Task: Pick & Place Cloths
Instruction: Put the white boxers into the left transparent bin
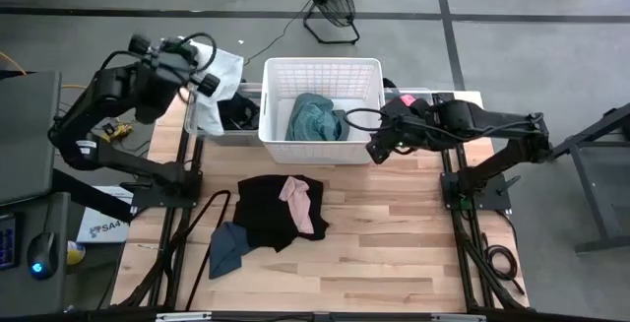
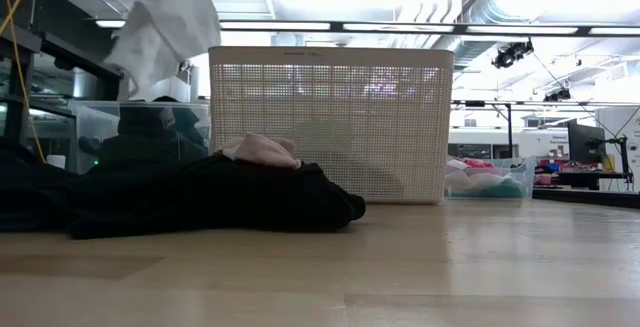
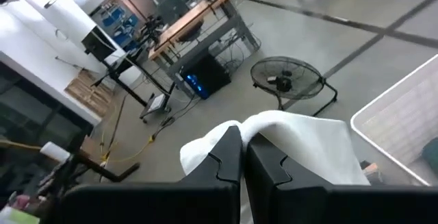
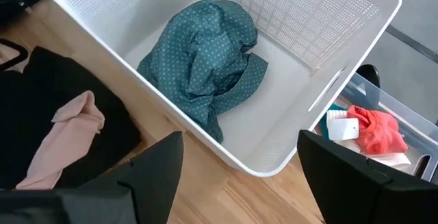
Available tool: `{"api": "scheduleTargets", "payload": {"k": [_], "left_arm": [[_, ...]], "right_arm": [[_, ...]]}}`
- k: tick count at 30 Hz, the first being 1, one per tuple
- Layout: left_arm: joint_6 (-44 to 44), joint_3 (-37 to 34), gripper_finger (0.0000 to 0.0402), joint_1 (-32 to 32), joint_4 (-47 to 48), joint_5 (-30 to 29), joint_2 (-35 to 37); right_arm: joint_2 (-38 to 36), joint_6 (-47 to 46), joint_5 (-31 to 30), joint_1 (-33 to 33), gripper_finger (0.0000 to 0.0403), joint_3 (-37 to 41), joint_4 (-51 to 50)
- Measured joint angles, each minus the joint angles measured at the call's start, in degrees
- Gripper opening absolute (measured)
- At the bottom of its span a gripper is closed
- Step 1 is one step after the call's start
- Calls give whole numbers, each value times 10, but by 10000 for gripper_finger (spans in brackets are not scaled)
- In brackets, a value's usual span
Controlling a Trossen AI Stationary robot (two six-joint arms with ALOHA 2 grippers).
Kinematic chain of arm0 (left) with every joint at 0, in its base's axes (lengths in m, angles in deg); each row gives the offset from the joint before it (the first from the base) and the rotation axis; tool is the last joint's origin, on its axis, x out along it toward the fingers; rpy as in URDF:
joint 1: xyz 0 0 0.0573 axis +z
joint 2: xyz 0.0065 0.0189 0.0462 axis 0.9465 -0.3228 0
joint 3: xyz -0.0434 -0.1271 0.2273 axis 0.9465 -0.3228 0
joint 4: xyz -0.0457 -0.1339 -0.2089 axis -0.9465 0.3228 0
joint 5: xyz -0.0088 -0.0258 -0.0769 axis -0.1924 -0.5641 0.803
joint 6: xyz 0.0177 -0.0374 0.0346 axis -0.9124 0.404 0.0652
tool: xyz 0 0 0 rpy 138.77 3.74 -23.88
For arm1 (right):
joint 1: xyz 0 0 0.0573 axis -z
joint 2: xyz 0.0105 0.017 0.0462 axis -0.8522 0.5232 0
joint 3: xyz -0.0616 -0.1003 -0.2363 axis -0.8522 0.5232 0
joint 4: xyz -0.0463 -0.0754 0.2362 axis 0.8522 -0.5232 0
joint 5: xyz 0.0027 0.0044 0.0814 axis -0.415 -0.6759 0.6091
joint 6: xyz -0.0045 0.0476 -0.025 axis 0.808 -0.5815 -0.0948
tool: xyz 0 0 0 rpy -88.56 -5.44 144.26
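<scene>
a: left gripper [image 3: 243, 157] is clamped on the white cloth [image 1: 219, 78], hanging beneath it over the bin [image 1: 228, 125].
b: carry it sideways to the basket [image 1: 323, 68], lift clear of the rim, then release.
a: right gripper [image 4: 239, 169] gapes wide, empty, beside the basket holding the teal cloth [image 4: 202, 56].
b: any writing?
a: a floor box, too small to read.

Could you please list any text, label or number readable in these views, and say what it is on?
"SA4": printed on a white box on the floor left of the table, high view; the start of the print is cut off by the arm's frame.
White tag in the clear bin, right wrist view: no print can be made out.
Nothing else is legible.
</scene>
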Motion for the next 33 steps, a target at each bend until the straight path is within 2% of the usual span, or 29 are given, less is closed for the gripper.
{"api": "scheduleTargets", "payload": {"k": [5,8,16,20,23,28,33], "left_arm": [[-97,-17,0,68,-100,74,1],[-138,-31,0,103,-147,97,-3],[-192,-37,0,198,-211,173,-23],[-201,-37,0,220,-228,202,-26],[-180,-37,0,223,-207,215,-26],[-78,-42,0,223,-75,235,-30],[43,-100,0,223,15,278,-31]], "right_arm": [[0,0,1,9,279,0,3],[0,0,2,11,279,0,3],[0,-4,4,11,279,0,3],[0,-4,5,11,279,0,3],[0,-5,14,11,279,0,3],[0,-13,15,11,279,0,3],[0,-13,15,11,279,0,2]]}}
